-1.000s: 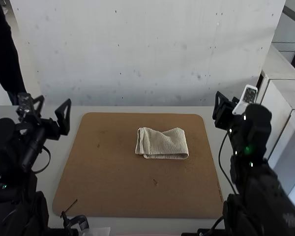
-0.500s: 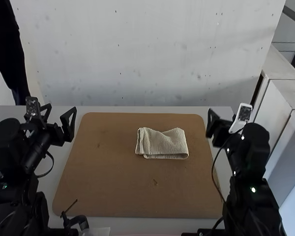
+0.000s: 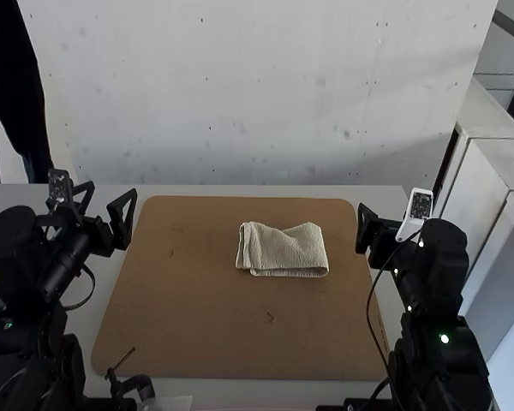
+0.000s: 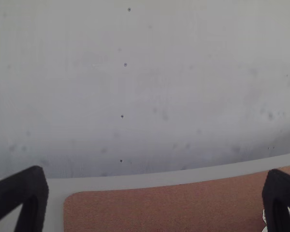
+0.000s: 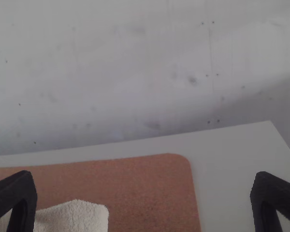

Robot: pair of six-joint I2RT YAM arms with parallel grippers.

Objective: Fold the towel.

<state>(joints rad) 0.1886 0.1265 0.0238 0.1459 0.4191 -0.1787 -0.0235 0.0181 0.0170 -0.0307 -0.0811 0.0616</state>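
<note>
Nearest, by the board's near left corner, lay a small black object with a thin rod (image 3: 135, 384), too dark to make out further, and beside it a pale, flat piece (image 3: 173, 402). Behind them a brown, rectangular board with rounded corners (image 3: 197, 317) lay flat on the light grey, smooth-topped desk (image 3: 257, 191). A thin black cable (image 3: 370, 312) hung in a curve by the right arm, across the board's right edge. The cream, textured cloth towel (image 3: 283, 253) rested on the board, right of its middle and toward its far side, folded into a compact, roughly oblong bundle; its layers showed at the left end and along the near edge, and its far edge dipped between two raised corners. Farther off, the left tool (image 3: 113, 189), black with tapered fingers, stood by the board's far left corner, released, its fingers spread wide. The right tool (image 3: 382, 219), likewise black and tapered, stood near the far right corner, also released, with a wide gap between its fingers in the right wrist view. Both were apart from the towel. Beyond the board ran the desk's far strip.
</note>
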